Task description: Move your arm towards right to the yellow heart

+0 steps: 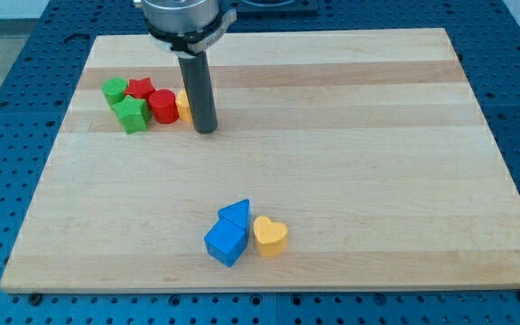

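Camera view showed our tip [206, 130] at the table's [350, 135] top-left cluster, touching a yellow block [183, 106]. The tool was a bare rod, holding nothing. The yellow heart [270, 236] lay near the bottom, beside two blue blocks [228, 235], so our path ran down-right.

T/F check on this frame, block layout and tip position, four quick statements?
1. The yellow heart sits right of the blue blocks. True.
2. My tip touches the yellow heart. False: it is far off, beside the cluster at the view's upper left.
3. A red cylinder stands between the green star and the rod. True.
4. The blue blocks lie near the view's top. False: near the bottom.
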Controlling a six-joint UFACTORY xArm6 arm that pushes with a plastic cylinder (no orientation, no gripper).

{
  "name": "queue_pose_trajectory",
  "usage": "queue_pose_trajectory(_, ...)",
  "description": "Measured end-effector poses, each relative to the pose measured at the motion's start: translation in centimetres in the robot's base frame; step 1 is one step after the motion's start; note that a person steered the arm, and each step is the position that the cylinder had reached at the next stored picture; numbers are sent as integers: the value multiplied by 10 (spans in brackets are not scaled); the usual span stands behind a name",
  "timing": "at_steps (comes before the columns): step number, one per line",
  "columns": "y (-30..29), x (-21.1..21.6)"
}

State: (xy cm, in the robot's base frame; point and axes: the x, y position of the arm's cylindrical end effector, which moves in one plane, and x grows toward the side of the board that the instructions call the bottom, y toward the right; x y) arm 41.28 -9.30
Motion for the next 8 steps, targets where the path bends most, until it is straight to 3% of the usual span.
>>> queue_pose_trajectory(1,6,24)
queue_pose_trajectory(3,35,13)
queue_pose_trajectory(6,-17,4)
queue_pose_trajectory(7,40,4)
queue_pose_trajectory(8,141,6)
